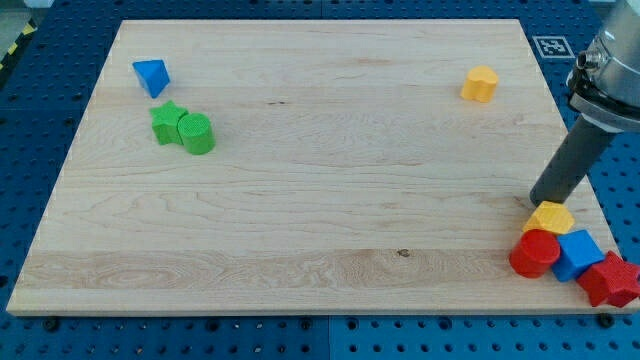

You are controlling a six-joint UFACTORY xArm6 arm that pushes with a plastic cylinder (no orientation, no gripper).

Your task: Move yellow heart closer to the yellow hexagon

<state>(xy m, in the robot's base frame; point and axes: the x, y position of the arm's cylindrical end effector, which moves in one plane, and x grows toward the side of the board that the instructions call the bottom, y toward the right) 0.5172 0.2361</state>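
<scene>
The yellow heart (480, 84) lies alone near the view's top right of the wooden board (300, 200). The yellow hexagon (550, 217) sits at the view's lower right, at the top of a tight cluster of blocks. My tip (540, 201) rests on the board at the hexagon's upper left edge, touching it or nearly so, and far below the heart. The dark rod slants up to the right from there.
A red cylinder (534, 254), a blue cube (578, 253) and a red star (610, 280) crowd just below the hexagon at the board's right edge. A blue triangle (151, 76), a green star (168, 123) and a green cylinder (197, 133) sit at the upper left.
</scene>
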